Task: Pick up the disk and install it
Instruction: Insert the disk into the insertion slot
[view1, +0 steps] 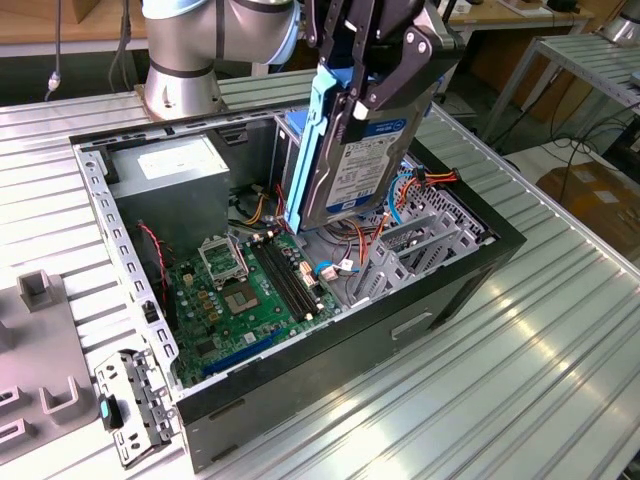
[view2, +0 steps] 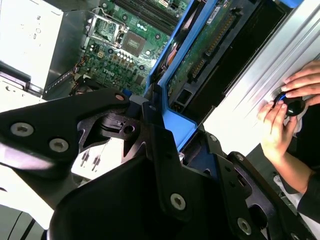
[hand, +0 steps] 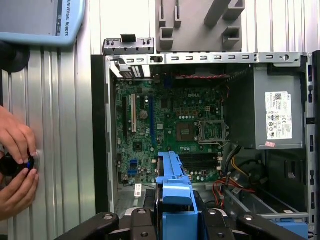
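The disk (view1: 352, 140), a silver hard drive with a white and blue label and blue side rails, hangs on edge over the open computer case (view1: 400, 315). My gripper (view1: 368, 85) is shut on its upper end, black fingers clamping both faces. The drive's lower end sits just above the metal drive cage (view1: 425, 235) and the loose cables. In the second wrist view the disk's green circuit-board side (view2: 210, 45) and a blue rail (view2: 176, 120) run out from between the fingers. The first wrist view has the blue rail (hand: 172, 190) pointing down at the motherboard (hand: 170, 130).
Inside the case lie a grey power-supply box (view1: 165, 170) and the green motherboard (view1: 235, 295). A loose metal bracket (view1: 130, 410) and a grey fixture (view1: 40, 350) rest on the ribbed table beside it. A person's hands (hand: 15, 160) hold a small black object beside the case.
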